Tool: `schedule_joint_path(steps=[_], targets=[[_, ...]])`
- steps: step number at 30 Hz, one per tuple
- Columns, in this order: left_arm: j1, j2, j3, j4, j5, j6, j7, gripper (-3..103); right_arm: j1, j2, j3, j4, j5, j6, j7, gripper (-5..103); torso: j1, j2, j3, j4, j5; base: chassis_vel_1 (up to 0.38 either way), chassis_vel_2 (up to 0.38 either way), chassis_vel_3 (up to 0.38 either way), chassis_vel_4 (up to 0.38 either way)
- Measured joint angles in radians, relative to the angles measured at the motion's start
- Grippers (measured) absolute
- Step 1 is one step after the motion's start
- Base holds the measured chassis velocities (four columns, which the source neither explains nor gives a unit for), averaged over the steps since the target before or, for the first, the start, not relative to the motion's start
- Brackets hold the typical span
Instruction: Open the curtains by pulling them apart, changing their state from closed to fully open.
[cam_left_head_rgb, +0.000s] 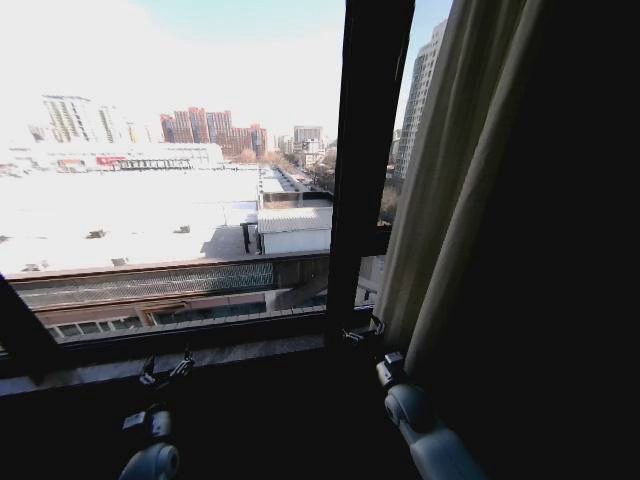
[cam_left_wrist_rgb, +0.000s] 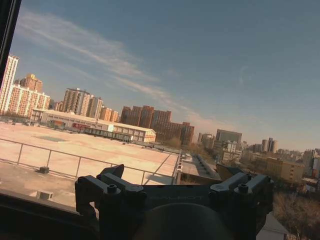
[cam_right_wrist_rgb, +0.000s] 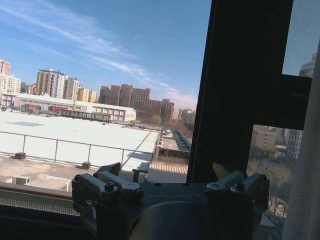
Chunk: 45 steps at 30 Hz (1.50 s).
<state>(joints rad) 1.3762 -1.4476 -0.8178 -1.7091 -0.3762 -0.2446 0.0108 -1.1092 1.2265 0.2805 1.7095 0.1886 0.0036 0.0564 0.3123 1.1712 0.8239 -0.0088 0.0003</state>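
Note:
One sheer pale curtain hangs in folds at the right of the window, drawn aside so the glass shows the city outside. Its edge also appears in the right wrist view as a curtain strip. My right gripper is low by the sill, just left of that curtain's lower edge and apart from it. It stands open and holds nothing. My left gripper sits low at the sill on the left, open and holding nothing, facing the bare glass.
A dark vertical window frame bar stands between the large pane and the curtain. The stone sill runs along below the glass. The room to the far right is in deep shadow.

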Motion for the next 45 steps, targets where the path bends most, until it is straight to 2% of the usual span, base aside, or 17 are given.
schedule_joint_path(steps=[7, 15, 18, 19, 22, 24, 25, 27, 28, 31, 35, 36, 37, 38, 40, 41, 45], targets=[[-0.001, -0.002, 0.008, 0.0, 0.007, 0.001, -0.004, 100, 0.0, 0.0, 0.0, 0.0, 0.0, 0.0, 0.0, 100, 0.0, 0.0, 0.0, 0.0002, -0.0001, 0.364, 0.371, -0.355, -0.364], [-0.02, -0.071, 0.218, 0.014, 0.175, 0.082, -0.084, 100, 0.0, 0.0, 0.0, 0.0, 0.0, 0.0, 0.0, 100, 0.0, 0.0, 0.0, -0.0003, -0.0002, 0.358, 0.348, -0.352, -0.348], [-0.022, -0.083, 0.256, 0.015, 0.201, 0.092, -0.097, 100, 0.0, 0.0, 0.0, 0.0, 0.0, 0.0, 0.0, 100, 0.0, 0.0, 0.0, -0.0006, -0.0012, 0.359, 0.359, -0.347, -0.342], [-0.023, -0.086, 0.27, 0.015, 0.218, 0.093, -0.106, 100, 0.0, 0.0, 0.0, 0.0, 0.0, 0.0, 0.0, 100, 0.0, 0.0, 0.0, 0.0004, 0.0017, 0.35, 0.373, -0.358, -0.372], [-0.024, -0.109, 0.336, 0.015, 0.274, 0.103, -0.126, 100, 0.0, 0.0, 0.0, 0.0, 0.0, 0.0, 0.0, 100, 0.0, 0.0, 0.0, 0.0002, -0.001, 0.39, 0.343, -0.346, -0.363], [-0.026, -0.132, 0.406, 0.014, 0.341, 0.115, -0.153, 100, 0.0, 0.0, 0.0, 0.0, 0.0, 0.0, 0.0, 100, 0.0, 0.0, 0.0, 0.0003, 0.0, 0.337, 0.375, -0.329, -0.395], [-0.03, -0.135, 0.43, 0.012, 0.375, 0.121, -0.168, 100, 0.0, 0.0, 0.001, 0.0, 0.0, 0.001, 0.001, 100, 0.0, 0.0, 0.0, -0.0005, 0.0032, 0.335, 0.333, -0.364, -0.394], [-0.032, -0.135, 0.453, 0.01, 0.402, 0.125, -0.177, 100, 0.0, 0.0, -0.001, 0.0, 0.0, 0.0, 0.0, 100, 0.0, 0.0, 0.0, 0.0002, 0.0049, 0.323, 0.333, -0.364, -0.389], [-0.033, -0.133, 0.463, 0.008, 0.417, 0.128, -0.182, 100, 0.0, 0.0, 0.0, 0.0, 0.0, 0.0, 0.0, 100, 0.0, 0.0, 0.0, -0.0007, 0.0054, 0.311, 0.35, -0.364, -0.385], [-0.033, -0.133, 0.464, 0.007, 0.428, 0.13, -0.189, 100, 0.0, 0.0, 0.0, 0.0, 0.0, 0.0, 0.0, 100, 0.0, 0.0, 0.0, -0.0004, 0.0052, 0.345, 0.344, -0.346, -0.374], [-0.033, -0.133, 0.464, 0.004, 0.433, 0.13, -0.193, 100, 0.0, 0.0, 0.0, 0.0, 0.0, 0.0, 0.0, 100, 0.0, 0.0, 0.0, 0.0001, 0.0024, 0.37, 0.35, -0.357, -0.33], [-0.023, -0.127, 0.444, -0.01, 0.436, 0.118, -0.204, 100, 0.0, 0.0, -0.001, 0.0, 0.0, 0.0, 0.0, 100, 0.0, 0.0, 0.0, -0.0011, -0.0025, 0.379, 0.355, -0.374, -0.341], [-0.023, -0.127, 0.444, -0.01, 0.436, 0.118, -0.204, 100, 0.0, 0.0, -0.001, 0.0, 0.0, 0.0, 0.0, 100, 0.0, 0.0, 0.0, -0.0011, -0.0025, 0.379, 0.355, -0.374, -0.341], [0.005, -0.111, 0.413, -0.026, 0.438, 0.097, -0.219, 100, 0.0, -0.001, 0.001, 0.0, 0.0, 0.0, 0.0, 100, 0.0, 0.0, 0.0, 0.0004, -0.011, 0.364, 0.355, -0.375, -0.381], [0.039, -0.067, 0.323, -0.078, 0.445, 0.048, -0.263, 100, 0.0, 0.0, 0.0, 0.0, 0.0, 0.0, 0.0, 100, 0.0, 0.0, 0.0, 0.0001, -0.0035, 0.323, 0.36, -0.35, -0.37], [0.065, -0.046, 0.276, -0.106, 0.448, 0.02, -0.287, 100, 0.0, 0.0, 0.0, 0.0, 0.0, 0.0, 0.0, 100, 0.0, 0.0, 0.0, 0.0007, -0.004, 0.355, 0.332, -0.326, -0.351], [0.067, -0.03, 0.228, -0.101, 0.415, -0.017, -0.303, 100, 0.0, 0.0, 0.0, 0.0, 0.0, 0.0, 0.0, 100, 0.0, 0.0, 0.0, 0.001, -0.0023, 0.356, 0.366, -0.33, -0.324]])
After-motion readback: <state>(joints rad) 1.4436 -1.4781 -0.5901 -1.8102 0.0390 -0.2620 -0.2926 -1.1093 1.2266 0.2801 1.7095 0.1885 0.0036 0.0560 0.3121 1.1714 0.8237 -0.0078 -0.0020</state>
